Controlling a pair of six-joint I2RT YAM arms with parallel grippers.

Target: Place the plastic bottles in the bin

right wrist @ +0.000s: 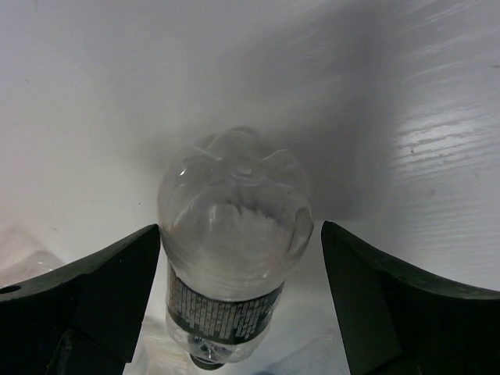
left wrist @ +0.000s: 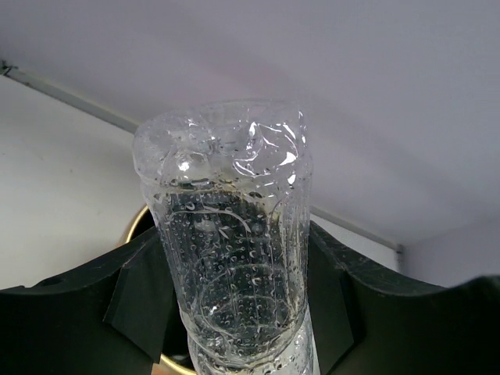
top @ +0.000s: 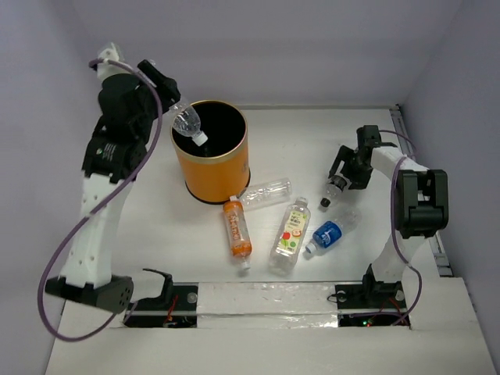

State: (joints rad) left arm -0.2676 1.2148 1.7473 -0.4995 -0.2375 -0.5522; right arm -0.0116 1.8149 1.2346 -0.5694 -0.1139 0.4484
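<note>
The plastic bottles are split between my two grippers and the table (top: pixel 156 234). My left gripper (top: pixel 176 109) is clamped on a clear bottle (top: pixel 187 123), its fingers (left wrist: pixel 133 305) pressed against both sides and the cap pointing down. Directly beneath that gripper is the open mouth of the orange bin (top: pixel 211 176), with the cap hanging inside its rim. My right gripper (top: pixel 337 178) stands wide around a dark-labelled bottle (right wrist: pixel 234 234) on the table. The bottle sits between the two fingers, and a sliver of gap shows at one side, so it is not squeezed. Between my two grippers, on the near side of the bin, lie four more: a second clear bottle (top: pixel 266 193), an orange bottle (top: pixel 237 228), a fruit-labelled bottle (top: pixel 290 234) and a blue-labelled bottle (top: pixel 328 234). The blue-labelled one lies closest to my right gripper.
</note>
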